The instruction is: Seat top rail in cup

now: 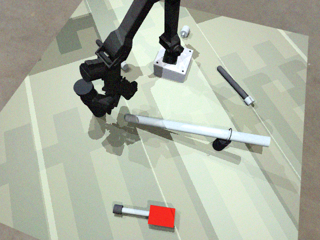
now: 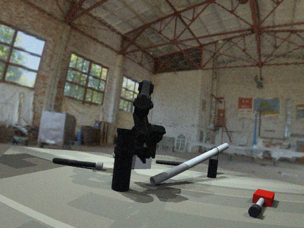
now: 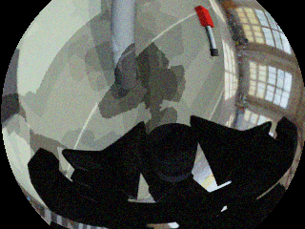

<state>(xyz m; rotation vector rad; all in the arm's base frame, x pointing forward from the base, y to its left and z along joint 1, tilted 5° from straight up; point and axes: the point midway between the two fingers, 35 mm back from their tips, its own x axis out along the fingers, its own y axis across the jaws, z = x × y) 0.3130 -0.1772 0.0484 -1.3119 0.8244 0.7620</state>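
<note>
The big black post (image 1: 84, 87) (image 2: 121, 169) stands upright. The white rail (image 1: 191, 127) (image 2: 191, 163) (image 3: 123, 29) slopes from the thin loop on the short black post (image 1: 220, 144) (image 2: 212, 169) down to its grey-looking cut end, low by the table and apart from the big post. My gripper (image 1: 111, 109) (image 2: 147, 158) (image 3: 168, 122) is beside the big post, fingers parted, not touching the rail. A round dark shape shows between the fingers in the wrist view. Black on black hides the brace band and rail-end cup; I cannot tell their height or tilt.
A red-headed mallet (image 1: 161, 216) (image 2: 263, 196) (image 3: 204, 16) lies on the table. One dark rod (image 1: 232, 81) (image 2: 169, 162) lies beyond the rail; another dark rod (image 2: 73, 162) lies behind the arm. A small white cylinder (image 1: 185, 31) lies beyond the light arm base (image 1: 171, 73).
</note>
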